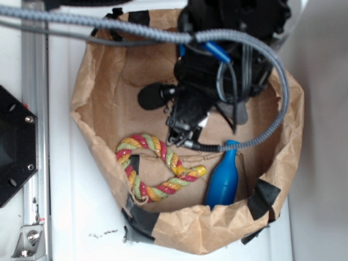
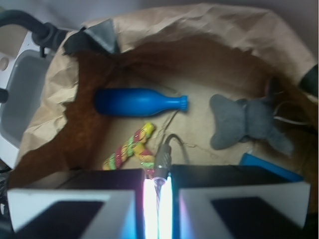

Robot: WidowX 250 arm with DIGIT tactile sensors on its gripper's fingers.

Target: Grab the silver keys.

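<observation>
In the wrist view my gripper (image 2: 158, 180) is shut, its two dark fingers almost touching. A thin silver metal piece of the silver keys (image 2: 162, 158) is pinched between them and sticks out past the tips. Its thin wire ring arcs off to the right over the bag floor. In the exterior view the black arm and gripper (image 1: 182, 135) reach down into the middle of the brown paper bag (image 1: 92, 76) and cover the keys.
A striped rope toy (image 1: 155, 166) (image 2: 130, 147) lies just ahead and left of the fingers. The blue bottle (image 1: 223, 182) (image 2: 137, 102) lies on its side near the bag wall. A grey plush toy (image 2: 246, 122) and a flat blue object (image 2: 269, 167) sit on the right.
</observation>
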